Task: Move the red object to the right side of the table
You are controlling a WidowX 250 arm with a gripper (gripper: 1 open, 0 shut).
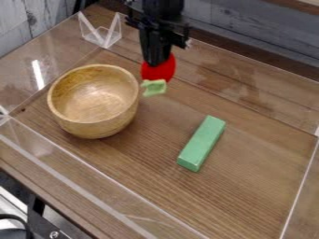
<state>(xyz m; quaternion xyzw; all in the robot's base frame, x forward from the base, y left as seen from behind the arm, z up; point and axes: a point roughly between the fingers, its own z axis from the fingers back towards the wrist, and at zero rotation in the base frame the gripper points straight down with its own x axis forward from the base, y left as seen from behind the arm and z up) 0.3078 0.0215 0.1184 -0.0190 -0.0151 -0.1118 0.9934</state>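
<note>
**Red fruit in the air, on its way right**

Your jaws [157, 63] are closed tight on the red object [159, 71], holding it up off the bench [249, 177]. The wooden bowl [92, 100] sits left of the jaws, the green block [202, 143] below and right. Next, carry it farther right, then lower it gently.

This looks like a robotics lab set up for testing, not a home or kitchen. The brown wood-grain counter [249, 201] is fenced in by clear acrylic walls [149, 201], making a small enclosed work pen. A black robot arm [156, 23] reaches down into it from above. What lies inside are plain props: a wooden bowl [92, 100], a green rectangular block [202, 143] and a little red toy fruit [157, 71]. Grey weathered planks [262, 33] stand behind the pen.
</note>
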